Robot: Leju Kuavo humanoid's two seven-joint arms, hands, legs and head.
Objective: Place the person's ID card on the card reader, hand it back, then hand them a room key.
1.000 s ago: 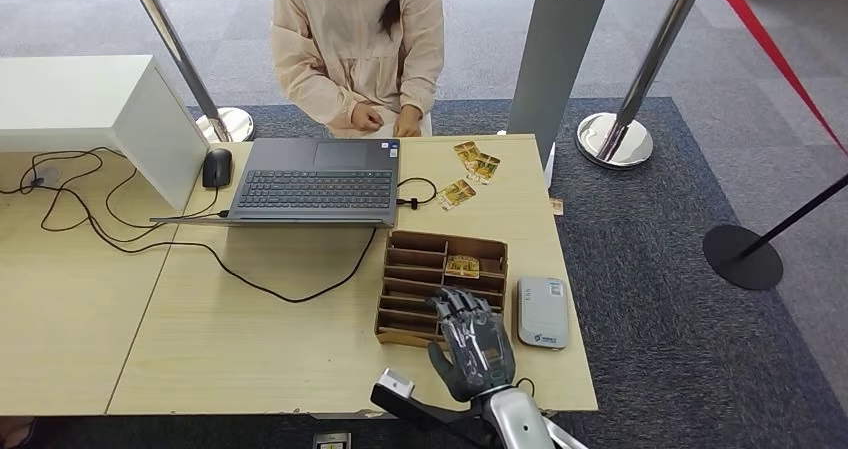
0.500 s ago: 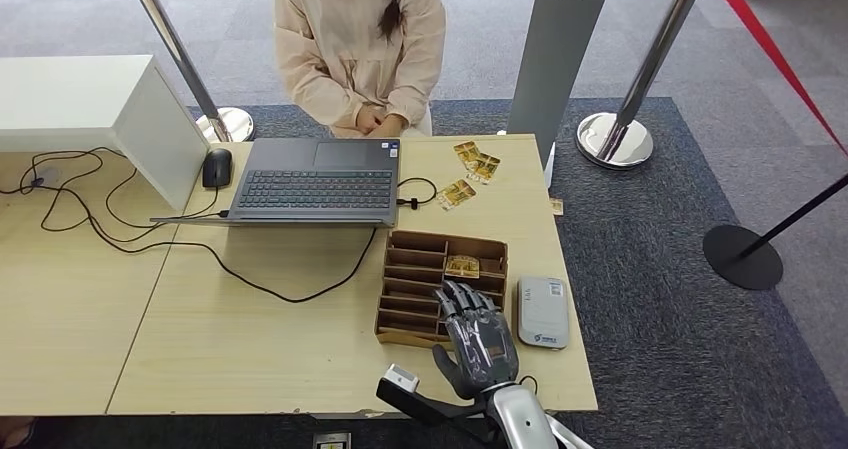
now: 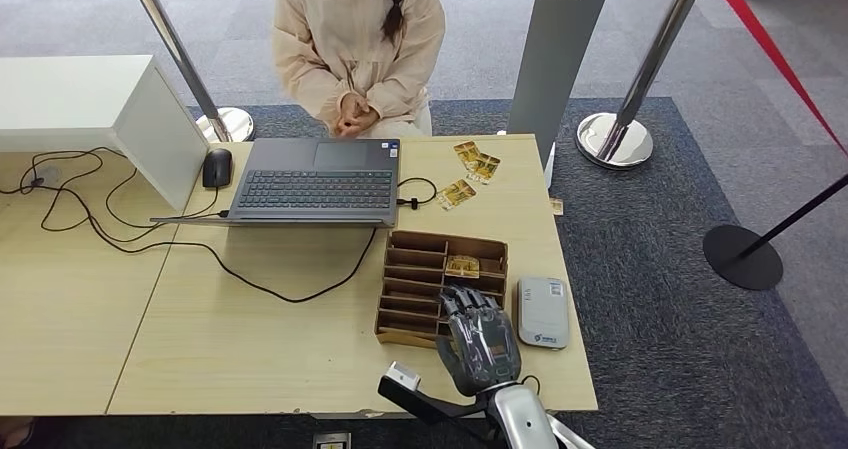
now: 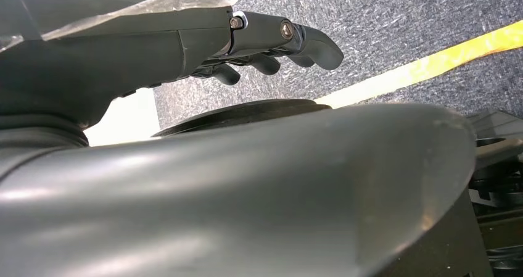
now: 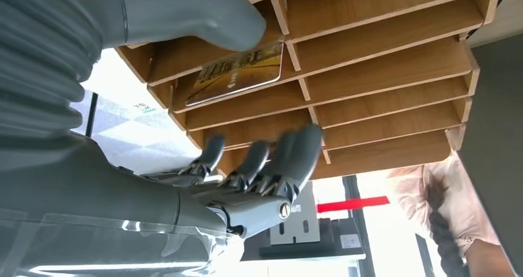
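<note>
Left hand [image 4: 271, 39]: hanging over carpet, fingers loosely curled, nothing held. Worktop [image 3: 270, 339]: laptop [image 3: 315, 181] far side; wooden slotted tray [image 3: 425, 274] holding a gold room key card [image 3: 462, 266]. Right hand [image 3: 478, 344]: over tray's near edge, fingers [image 5: 290, 160] half curled, empty. Card reader [image 3: 542, 311]: just right of tray. Person [image 3: 360, 44]: beyond laptop.

The right hand [image 3: 480, 341] was dark grey with black jointed fingers [image 5: 290, 160], a thick grey thumb [image 5: 185, 8] and a small round screw at the knuckle. A ribbed grey cover sat behind it, above a silver forearm [image 3: 522, 417]. The left hand [image 4: 271, 39] was grey too.
</note>
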